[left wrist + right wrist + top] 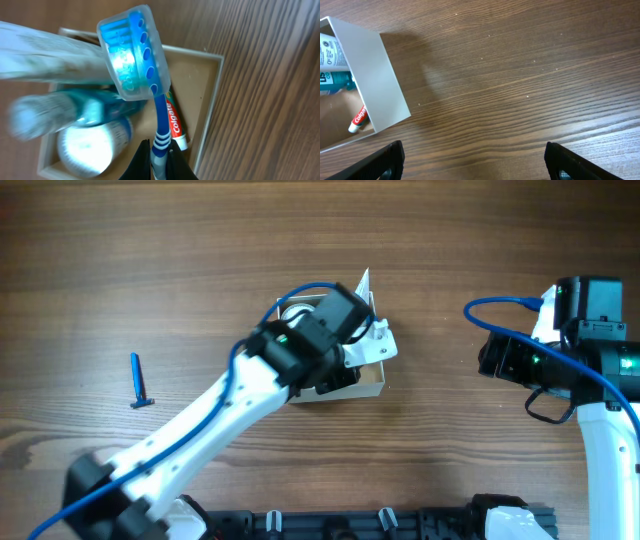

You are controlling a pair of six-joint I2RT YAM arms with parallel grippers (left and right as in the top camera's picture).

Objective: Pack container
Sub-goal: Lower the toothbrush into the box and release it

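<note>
The container (368, 388) is a shallow white-walled box with a tan inside, at the table's middle, mostly hidden under my left arm (300, 350). In the left wrist view the container (212, 100) holds a Colgate toothpaste (175, 122), a teal tube (95, 107) and a white bottle (87, 147). My left gripper (159, 152) is shut on the blue handle of a toothbrush (159, 112) with a clear head cap, held over the box. My right gripper (480, 165) is open and empty over bare wood, right of the container (380, 80).
A blue razor (140, 383) lies on the wooden table at the left. My right arm (560, 360) is at the right edge. A dark rack runs along the front edge (380, 520).
</note>
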